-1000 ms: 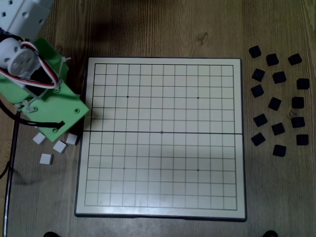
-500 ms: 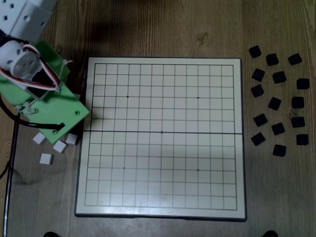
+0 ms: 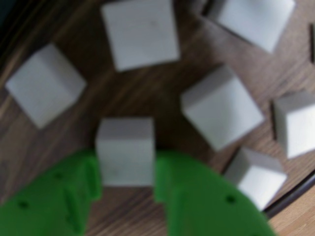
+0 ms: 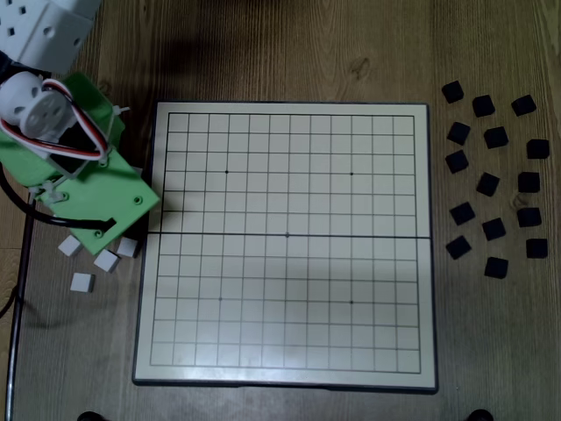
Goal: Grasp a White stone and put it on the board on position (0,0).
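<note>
White blocks (image 3: 220, 113) crowd the hand (image 3: 127, 189) closely (narrow gaps), while the board (image 4: 289, 351) lies bare.

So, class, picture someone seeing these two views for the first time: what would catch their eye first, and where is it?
The big cream board with its black grid fills the middle of the fixed view, bare of stones. The bright green gripper comes next: in the wrist view its fingers flank one White stone among scattered white blocks. Black blocks cluster right of the board in the fixed view.

Green gripper (image 3: 127, 179) is flanking a white stone (image 3: 125, 151); beyond it, cream board (image 4: 289, 368) showing black grid; black blocks (image 4: 493, 180) farthest.
</note>
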`<state>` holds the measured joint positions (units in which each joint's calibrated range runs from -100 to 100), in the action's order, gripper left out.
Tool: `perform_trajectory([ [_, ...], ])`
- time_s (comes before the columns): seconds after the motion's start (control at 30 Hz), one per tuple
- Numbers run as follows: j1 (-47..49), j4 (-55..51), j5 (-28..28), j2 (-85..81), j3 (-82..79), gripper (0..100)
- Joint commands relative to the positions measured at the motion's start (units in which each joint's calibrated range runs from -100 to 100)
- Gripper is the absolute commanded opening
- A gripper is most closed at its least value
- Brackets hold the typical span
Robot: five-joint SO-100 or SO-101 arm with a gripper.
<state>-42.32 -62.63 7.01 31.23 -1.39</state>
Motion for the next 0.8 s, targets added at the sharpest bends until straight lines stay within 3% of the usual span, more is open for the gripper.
perform_trajectory([
  [0.0, 0.94, 0.50, 0.34, -2.70, 0.42, 6],
  [0.57, 2.67, -1.07, 5.13, -16.44, -1.51, 6],
  [0.77, 4.58, -5.20, 10.21, -22.12, -1.42, 6],
])
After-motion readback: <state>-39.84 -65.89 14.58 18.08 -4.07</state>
